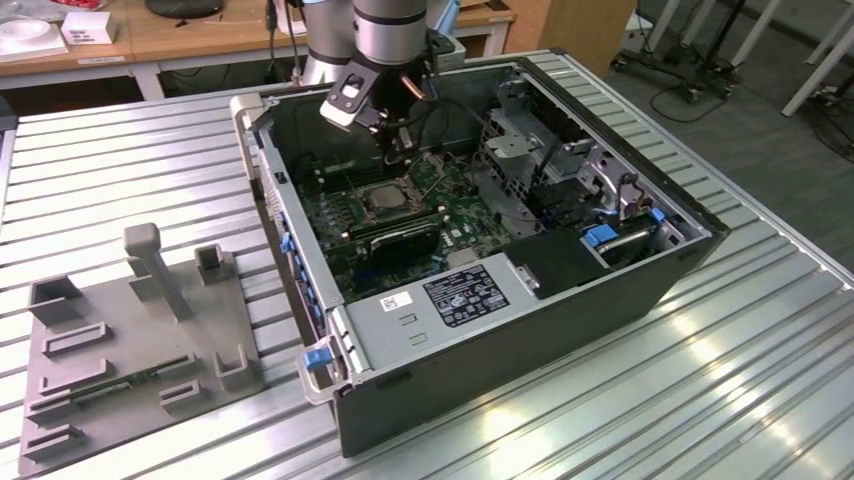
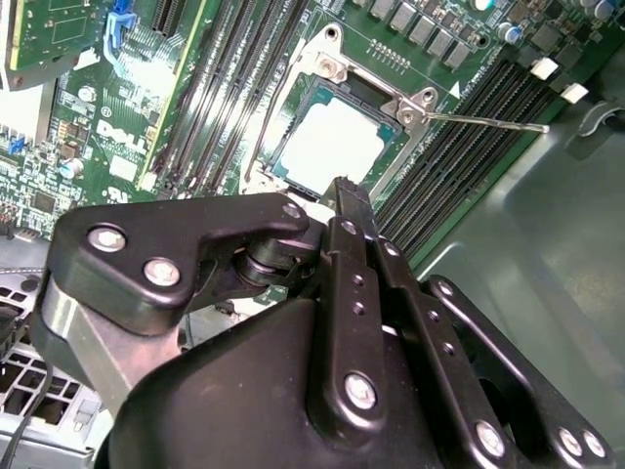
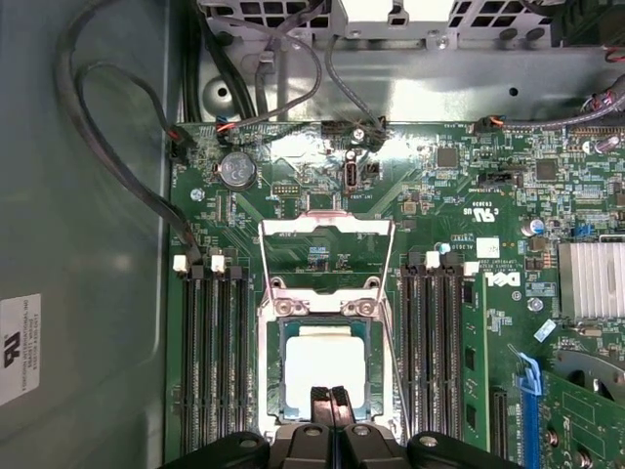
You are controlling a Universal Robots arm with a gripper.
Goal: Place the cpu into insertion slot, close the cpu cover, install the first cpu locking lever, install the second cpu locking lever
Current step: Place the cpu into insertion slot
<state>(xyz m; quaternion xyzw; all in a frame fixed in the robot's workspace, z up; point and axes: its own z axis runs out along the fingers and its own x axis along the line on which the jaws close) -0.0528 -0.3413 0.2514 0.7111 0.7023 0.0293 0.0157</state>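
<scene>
At the exterior view's left, you see a grey holder plate [image 1: 134,350] with upright pegs lying on the ribbed metal table [image 1: 747,380], well apart from the work. Toward the centre lies the open computer case [image 1: 534,320], with the green circuit board [image 1: 441,215] on its floor. The arm [image 1: 387,35] reaches down into the case from the far side. The gripper [image 1: 398,155] hangs just above the insertion slot [image 1: 384,198], which sits near the middle of the board. At the exterior view's right, grey metal drive cages [image 1: 534,150] stand inside the case. In the first wrist view, note that the cpu [image 3: 324,360] lies flat in the insertion slot [image 3: 274,362] with its pale top fully exposed. The cpu cover [image 3: 327,226] is open, swung back on its hinge at one edge of the slot, so that you see the board through its window. Long black memory slots [image 3: 215,362] flank the insertion slot on both sides. In the second wrist view, a thin wire lever [image 2: 488,122] juts from a corner of the slot out over the memory slots, beside the cpu [image 2: 330,147]. The gripper [image 3: 329,396] has its fingers [image 3: 319,405] pressed together with nothing between them. Their tips [image 2: 344,188] sit at the cpu's edge, and you cannot tell whether they touch it.
</scene>
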